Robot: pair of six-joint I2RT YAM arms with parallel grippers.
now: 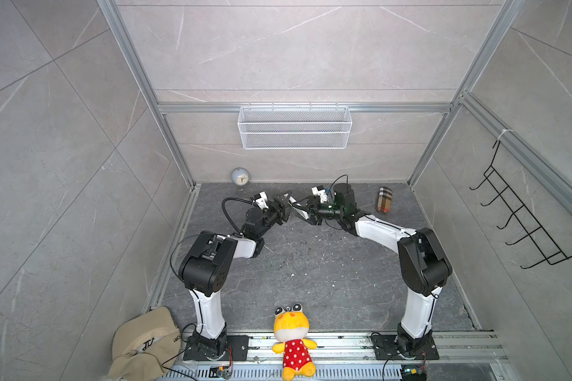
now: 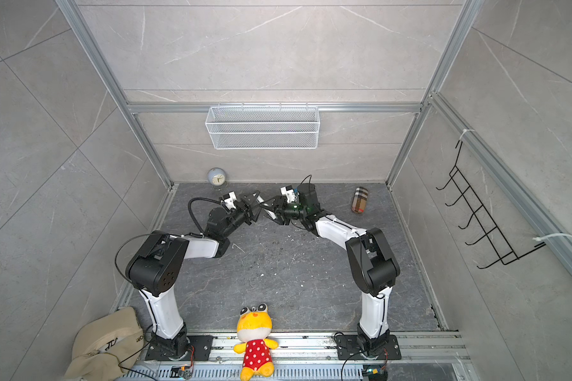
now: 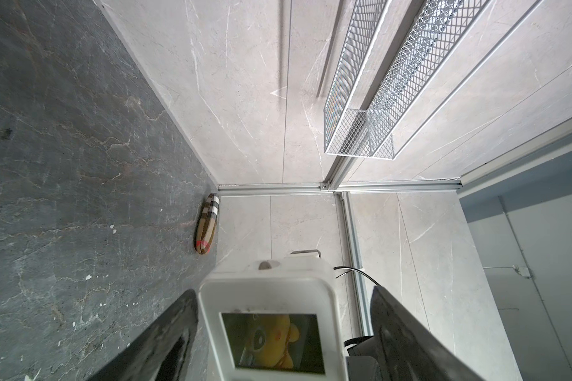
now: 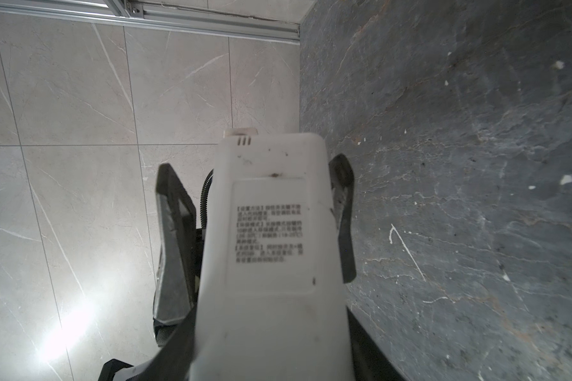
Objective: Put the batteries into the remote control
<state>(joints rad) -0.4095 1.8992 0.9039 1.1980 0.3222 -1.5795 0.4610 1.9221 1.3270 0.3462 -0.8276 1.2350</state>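
The grey table (image 1: 311, 264) lay below both pincers, which met in the air, and the remote control (image 4: 269, 257) was up there between them, resting on nothing. My right pincer (image 4: 271, 336) was clamped on its 2 long edges, low on the body and close to the palm. My left pincer (image 3: 284, 293) stood apart, straddling the upper part. 1 finger (image 3: 165, 339) looked to be against an edge and the other showed a clear gap, so I counted that pincer as not gripping. I judged the remote light and stiff, a hollow plastic shell with smooth, slippery sides that could twist in a 2-point hold. Its screen (image 3: 273, 339) seemed the part least fit to be pressed. The narrow long edges were the place to take hold, which left the back free. Its long axis ran along the fingers of the right pincer and across those of the left. The screen end lay between the left fingers and pointed away from the right wrist, and the other end ran back toward the right palm. The screen face was turned to the left wrist camera, and the plain back with its printed label (image 4: 268, 217) to the right one. I could not see the batteries in any view, nor tell whether they were already inside.
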